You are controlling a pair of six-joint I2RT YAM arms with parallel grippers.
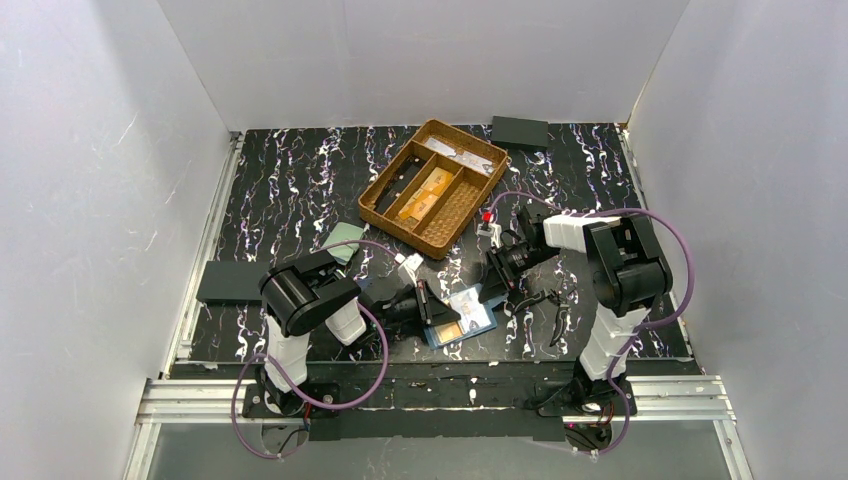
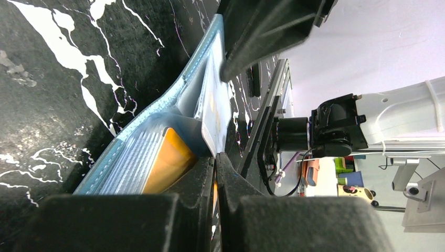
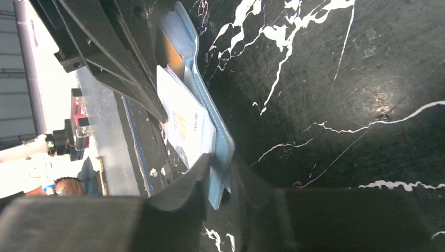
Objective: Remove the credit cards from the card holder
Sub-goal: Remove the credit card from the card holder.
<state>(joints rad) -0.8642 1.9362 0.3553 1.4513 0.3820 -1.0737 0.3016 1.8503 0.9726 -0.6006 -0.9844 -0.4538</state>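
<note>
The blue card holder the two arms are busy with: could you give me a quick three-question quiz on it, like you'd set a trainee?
1. True or false: the card holder is folded shut.
2. What colour is the credit card showing in its ribbed pocket? A green, B orange, C red.
3. Fill in: the ___ gripper pinches the end that has that card.

Key:
1. False. It is held open above the table.
2. B.
3. Left. The left gripper pinches that end, and the right gripper is at the other end.
</note>
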